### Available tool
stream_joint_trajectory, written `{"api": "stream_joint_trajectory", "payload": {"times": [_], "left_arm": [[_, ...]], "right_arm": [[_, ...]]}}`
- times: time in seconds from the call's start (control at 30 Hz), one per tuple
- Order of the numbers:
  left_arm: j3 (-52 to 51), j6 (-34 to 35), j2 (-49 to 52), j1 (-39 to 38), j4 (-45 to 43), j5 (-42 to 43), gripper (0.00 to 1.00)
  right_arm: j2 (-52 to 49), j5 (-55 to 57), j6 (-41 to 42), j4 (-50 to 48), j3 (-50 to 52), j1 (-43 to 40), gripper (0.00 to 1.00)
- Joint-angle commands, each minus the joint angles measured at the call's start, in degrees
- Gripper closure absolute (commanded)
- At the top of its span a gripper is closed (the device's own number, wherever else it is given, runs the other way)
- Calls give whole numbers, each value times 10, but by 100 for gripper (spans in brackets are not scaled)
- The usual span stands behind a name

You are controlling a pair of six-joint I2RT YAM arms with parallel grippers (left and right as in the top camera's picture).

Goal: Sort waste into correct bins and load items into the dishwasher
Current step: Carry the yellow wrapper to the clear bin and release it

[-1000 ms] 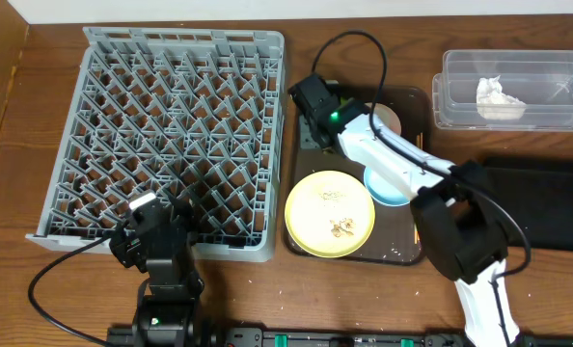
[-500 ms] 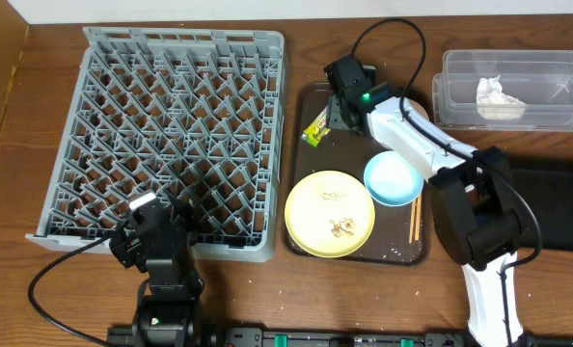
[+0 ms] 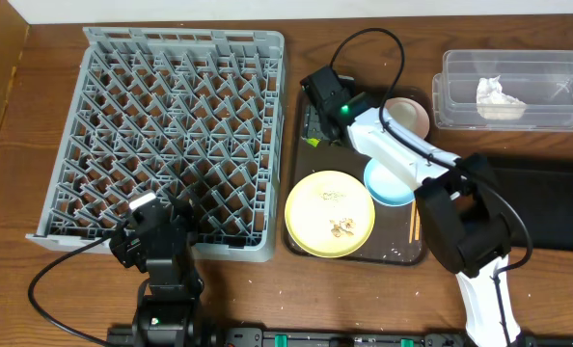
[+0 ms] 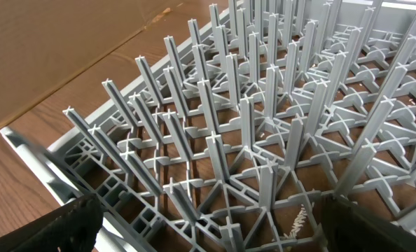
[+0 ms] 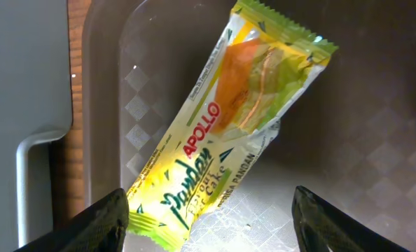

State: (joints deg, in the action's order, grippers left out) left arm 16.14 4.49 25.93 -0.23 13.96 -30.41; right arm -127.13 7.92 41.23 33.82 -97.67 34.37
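None of the dishes has reached the grey dish rack [image 3: 171, 125] at the left of the overhead frame; its pegs stand bare. The left hand [image 4: 218, 227] waits over the rack's lower left corner with its fingers spread wide and nothing between them. Just right of the rack, at the upper left of the brown serving tray [image 3: 364, 258], the right hand [image 5: 215, 224] is poised over the yellow-green-orange wrapper [image 5: 229, 126], which lies flat on the tray. The fingers are spread to either side of its lower end, and whether either pad touches it is hard to tell from this close view. Lower on the tray sits the yellow plate [image 3: 330, 214], with pale crumbs [image 3: 342, 227] on it. Further right are the light blue bowl [image 3: 393, 183], the pink bowl [image 3: 409, 116] above it and the chopsticks [image 3: 414, 224] below. At the upper right the clear tub [image 3: 460, 96] already holds the white tissue [image 3: 499, 96]. The black tray [image 3: 547, 207] below it looks bare. By my reading the task is at an early stage: one piece of waste is binned, while the wrapper, the crumbs and every dish remain.
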Motion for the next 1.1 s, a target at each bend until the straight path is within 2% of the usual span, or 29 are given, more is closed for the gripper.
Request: {"api": "stream_joint_trajectory", "payload": {"times": [0.0,0.23,0.43,0.5,0.6,0.83,1.07], "left_arm": [[8,1,-2,0,2,-7,0],[8,1,-2,0,2,-7,0],[8,1,-2,0,2,-7,0],[8,1,-2,0,2,-7,0],[8,1,-2,0,2,-7,0],[8,1,-2,0,2,-7,0],[8,1,-2,0,2,-7,0]], "right_arm": [[-12,32,16,-7,-1,-3,29],[-52,19,16,-35,-1,-17,35],[-56,4,16,-25,-1,-18,45],[-55,4,16,-25,-1,-18,62],[-45,4,16,-20,-5,-25,97],[51,-2,14,-6,-23,-72,99],[188,38,3,2,-24,-181,99]]}}
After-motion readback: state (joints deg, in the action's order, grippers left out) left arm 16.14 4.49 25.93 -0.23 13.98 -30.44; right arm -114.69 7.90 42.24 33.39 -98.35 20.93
